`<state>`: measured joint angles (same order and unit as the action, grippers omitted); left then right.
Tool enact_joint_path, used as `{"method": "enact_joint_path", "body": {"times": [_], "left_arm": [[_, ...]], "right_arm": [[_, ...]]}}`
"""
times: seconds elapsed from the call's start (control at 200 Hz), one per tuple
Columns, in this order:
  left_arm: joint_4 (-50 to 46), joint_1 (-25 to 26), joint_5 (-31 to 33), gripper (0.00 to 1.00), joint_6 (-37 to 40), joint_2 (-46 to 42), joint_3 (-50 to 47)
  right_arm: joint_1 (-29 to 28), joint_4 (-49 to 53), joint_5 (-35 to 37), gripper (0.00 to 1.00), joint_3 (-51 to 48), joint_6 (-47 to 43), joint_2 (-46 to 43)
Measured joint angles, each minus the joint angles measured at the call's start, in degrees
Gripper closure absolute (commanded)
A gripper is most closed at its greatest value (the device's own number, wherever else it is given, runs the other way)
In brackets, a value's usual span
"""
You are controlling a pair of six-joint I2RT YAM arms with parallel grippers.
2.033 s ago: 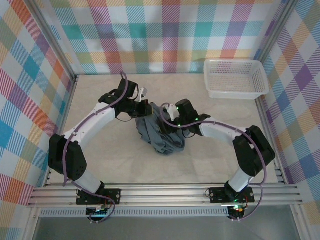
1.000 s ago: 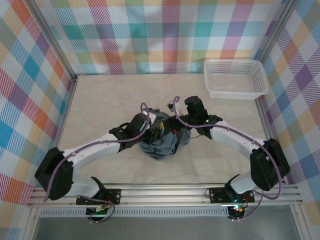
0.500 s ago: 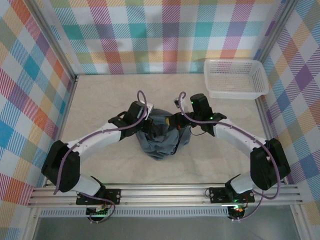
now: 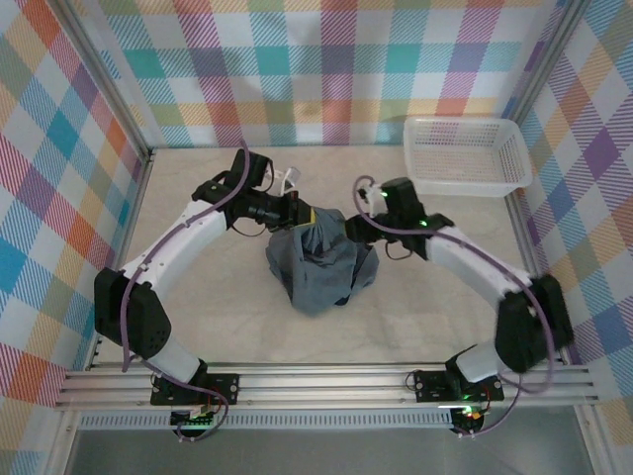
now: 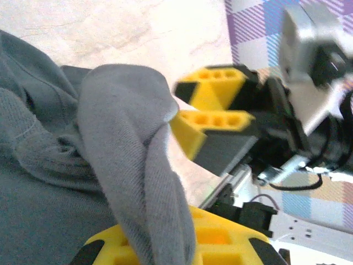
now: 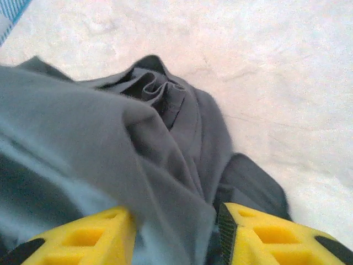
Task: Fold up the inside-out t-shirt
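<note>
Plainly, left gripper (image 4: 301,215) pinches the t-shirt (image 4: 321,262); right gripper (image 6: 174,222) — jaws parted — is empty, just beside it

Plain dark slate-grey for the soft cloth short-sleeved t-shirt (image 4: 321,267), white for the rectangular plastic mesh basket (image 4: 463,186), mottled cream for the flat bench (image 4: 227,317), multicoloured plaid for the enclosure walls (image 4: 297,69), and bright yellow with black for the right end effector (image 6: 176,215).
</note>
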<state>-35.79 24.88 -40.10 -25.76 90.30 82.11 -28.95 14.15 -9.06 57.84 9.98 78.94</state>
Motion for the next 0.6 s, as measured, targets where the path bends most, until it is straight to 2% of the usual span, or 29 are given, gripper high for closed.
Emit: {"method": "enact_joint_path", "body": {"times": [0.095,0.175,0.21,0.26,0.345,0.415,0.475,0.515,0.555,0.6], "left_arm": [[-0.07,-0.02,-0.31,1.00,-2.69,0.09,0.13],[0.07,-0.02,-0.26,1.00,-4.50,0.09,0.13],[0.17,-0.02,-0.26,1.00,-5.11,0.09,0.13],[0.31,-0.02,-0.09,1.00,-6.01,0.09,0.13],[0.50,-0.02,0.17,1.00,-6.91,0.07,0.13],[0.94,-0.02,0.28,1.00,-7.74,0.07,0.13],[1.44,-0.02,0.28,1.00,-8.15,0.07,0.28],[1.42,-0.02,0.31,1.00,-8.33,0.07,0.52],[1.38,-0.02,0.48,1.00,-8.33,0.02,0.83],[0.96,-0.02,0.92,1.00,-8.15,0.00,1.33]], "right_arm": [[-3.98,-2.38,2.45,0.60,-5.09,0.11,-11.45],[-10.32,-5.20,2.71,0.57,-5.90,0.57,-15.04],[-12.85,-6.80,2.58,0.55,-5.77,0.87,-14.84],[-15.82,-9.05,2.80,0.44,-5.44,1.46,-12.92],[-17.70,-12.52,5.86,0.32,-5.14,2.12,-7.02],[-17.90,-14.97,10.19,0.29,-5.14,1.60,-1.29],[-17.90,-16.96,13.79,0.34,-5.09,1.05,3.45],[-17.90,-17.25,15.15,0.43,-4.68,0.55,6.01],[-17.84,-16.94,15.74,0.59,-3.74,-0.37,8.31],[-17.64,-16.48,15.58,0.83,-2.43,-0.52,10.01]]}}
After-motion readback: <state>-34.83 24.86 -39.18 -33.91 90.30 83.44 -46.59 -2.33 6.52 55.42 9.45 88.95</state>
